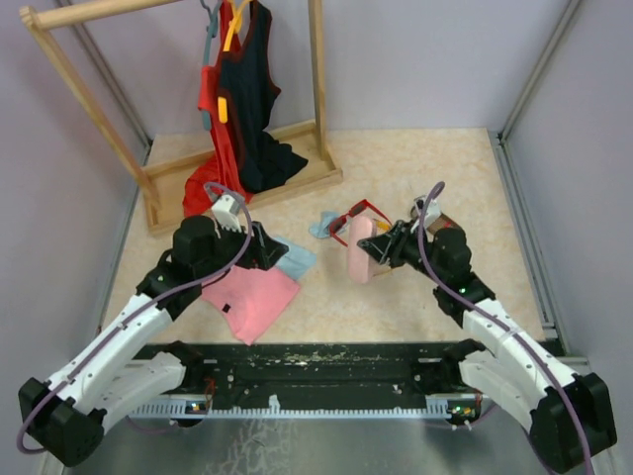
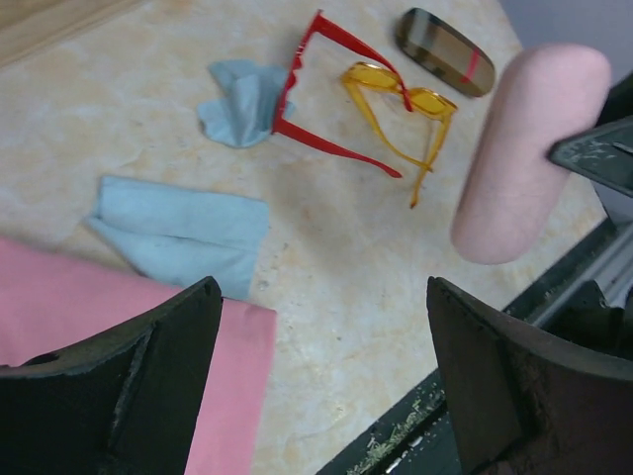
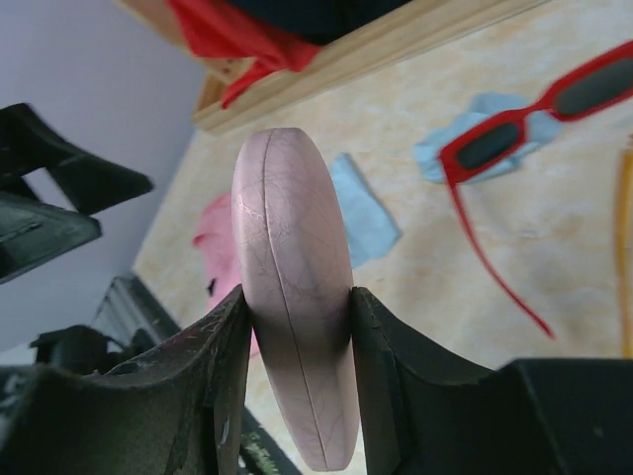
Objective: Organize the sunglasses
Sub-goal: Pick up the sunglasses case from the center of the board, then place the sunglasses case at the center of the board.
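Observation:
The red-framed sunglasses [image 1: 348, 218] [image 2: 336, 150] [image 3: 451, 158] lie unfolded on the table, one end over a crumpled blue cloth [image 2: 235, 99]. The orange-yellow sunglasses [image 2: 374, 77] lie right beside them, their frames touching. My right gripper [image 1: 381, 247] [image 3: 297, 297] is shut on a pink oval case [image 1: 360, 249] [image 2: 529, 158] [image 3: 292, 228], held closed and on edge just in front of the sunglasses. My left gripper [image 1: 272, 247] [image 2: 324, 297] hovers open over the table to the left of the case, nothing between its fingers.
A brown red-striped case [image 2: 445, 51] lies to the right of the sunglasses. A flat blue cloth [image 1: 295, 260] [image 2: 183, 233] and a pink cloth [image 1: 252, 297] [image 2: 59, 297] lie under my left gripper. A wooden rack [image 1: 237, 188] with red and black garments stands at the back left.

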Controlling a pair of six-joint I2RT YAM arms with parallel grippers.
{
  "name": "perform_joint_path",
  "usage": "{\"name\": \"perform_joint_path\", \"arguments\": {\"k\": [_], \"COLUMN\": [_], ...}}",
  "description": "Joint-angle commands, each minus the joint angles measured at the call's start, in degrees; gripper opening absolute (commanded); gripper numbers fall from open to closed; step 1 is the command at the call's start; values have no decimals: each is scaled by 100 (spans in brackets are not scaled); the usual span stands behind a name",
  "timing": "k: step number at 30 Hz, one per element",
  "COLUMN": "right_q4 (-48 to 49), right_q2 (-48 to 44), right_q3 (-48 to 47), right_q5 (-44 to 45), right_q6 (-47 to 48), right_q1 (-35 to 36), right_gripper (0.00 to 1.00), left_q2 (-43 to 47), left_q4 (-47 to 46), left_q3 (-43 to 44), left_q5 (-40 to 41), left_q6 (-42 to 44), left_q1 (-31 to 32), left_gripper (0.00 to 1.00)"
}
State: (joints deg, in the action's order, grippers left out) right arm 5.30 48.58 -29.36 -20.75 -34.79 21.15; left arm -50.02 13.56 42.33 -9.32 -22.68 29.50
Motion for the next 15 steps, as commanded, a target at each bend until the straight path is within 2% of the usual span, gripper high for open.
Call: {"name": "perform_joint_path", "arguments": {"k": [1,4,9,13,15], "right_q4": [2809,2654,1697,1194,732], "right_q2": [-143,-76,27,259,365], "right_q3": [547,402,-62,-455,-693], "right_q5": [18,819,2914,3464,3624], "right_q6": [-1058,-1026,-1031,-1525,-1890], "right_q1": [640,1265,2259,2400,2436], "right_gripper": [0,0,0,0,0], "left_q2": [252,172,-66,-366,-527], "left_q4": [-944,-970,-1418,-1750,-1895], "left_q3": [-290,-267,-235,-188,-150], "left_q5": [-146,267,887,798,654], "left_q6": [-190,-200,-79,82,182], "left_q1": [401,713,1458,1817,1964], "left_gripper": [89,89,92,100,100]}}
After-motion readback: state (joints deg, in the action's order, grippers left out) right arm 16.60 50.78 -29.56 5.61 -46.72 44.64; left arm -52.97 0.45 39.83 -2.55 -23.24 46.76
